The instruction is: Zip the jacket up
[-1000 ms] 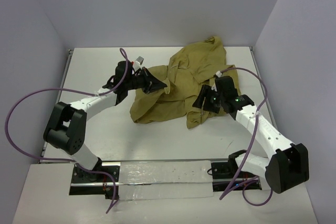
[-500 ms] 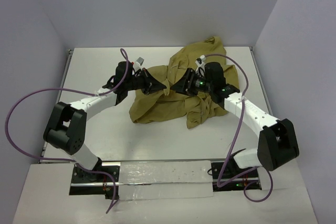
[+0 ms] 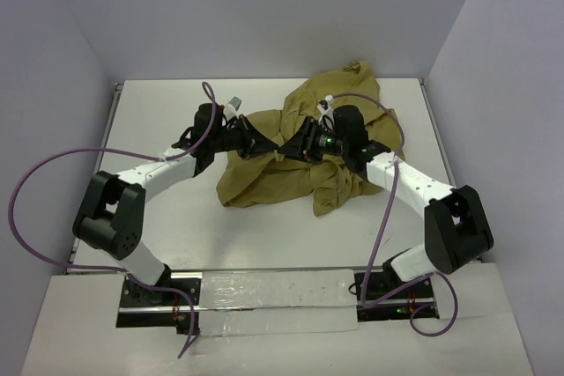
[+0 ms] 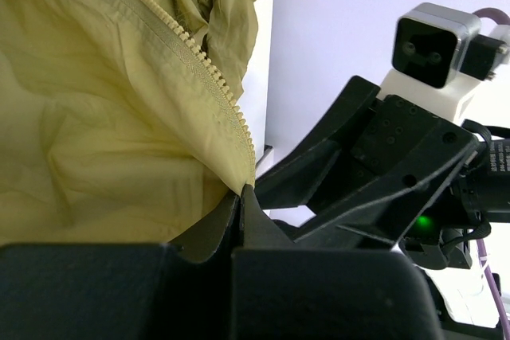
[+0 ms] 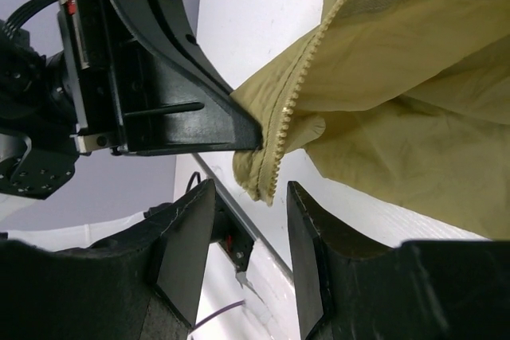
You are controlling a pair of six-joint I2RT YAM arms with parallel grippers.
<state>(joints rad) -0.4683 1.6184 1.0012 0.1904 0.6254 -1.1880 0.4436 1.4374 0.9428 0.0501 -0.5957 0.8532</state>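
The olive-tan jacket point(image 3: 280, 184) lies crumpled on the middle of the white table point(image 3: 159, 112). My left gripper point(image 3: 267, 144) is shut on the jacket's front edge, right at the end of a row of zipper teeth point(image 4: 209, 71); its jaws point(image 4: 241, 190) are pressed together on the cloth point(image 4: 96, 133). My right gripper point(image 3: 293, 149) faces it, tip to tip. It is open point(image 5: 251, 190), and the lower end of the zipper edge point(image 5: 275, 166) hangs just above the gap between its fingers point(image 5: 312, 224), not touching them. No slider shows.
The left gripper's black finger point(image 5: 187, 113) crosses the right wrist view and pinches the cloth. The right arm's camera housing point(image 4: 434, 41) shows close in the left wrist view. Purple cables point(image 3: 53, 173) loop beside both arms. White walls enclose the table.
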